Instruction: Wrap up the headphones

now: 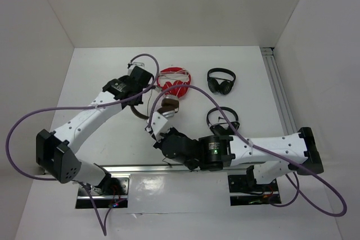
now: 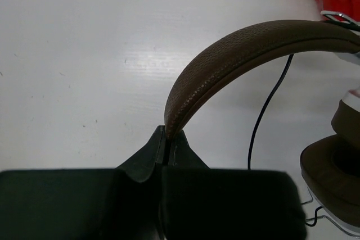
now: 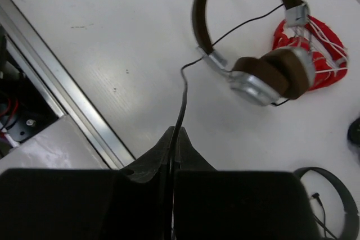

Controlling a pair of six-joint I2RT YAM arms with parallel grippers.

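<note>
Up close, the left gripper (image 2: 167,145) has its two dark fingers pressed together on the edge of the brown headband (image 2: 236,54), pinching the leather-look strap near the top of its arch, with no gap showing between the jaws. The right gripper (image 3: 173,149) is likewise closed, its fingers meeting on the thin dark cable (image 3: 183,96), which runs up from the pinch, bends, and leads towards the silver hinge of the headphones (image 3: 264,77). The headphones hang above the white table (image 1: 253,66) between the two arms' wrists, near the middle of the table and a little left. Their headband arches away to the left gripper, while their two silver ear cups (image 3: 281,71) with brown pads hang close against each other above the surface. In the left wrist view the cable (image 2: 264,111) hangs slack under the arch of the headband. Just beyond the ear cups sits a red pair (image 1: 174,78) wound with white cord; whether the two pairs touch cannot be told. Well to the right lie two small black pairs, one farther back (image 1: 221,80) and one nearer (image 1: 223,119) the right arm. A metal rail (image 3: 67,94) runs along the near edge of the table, beside the right gripper.
</note>
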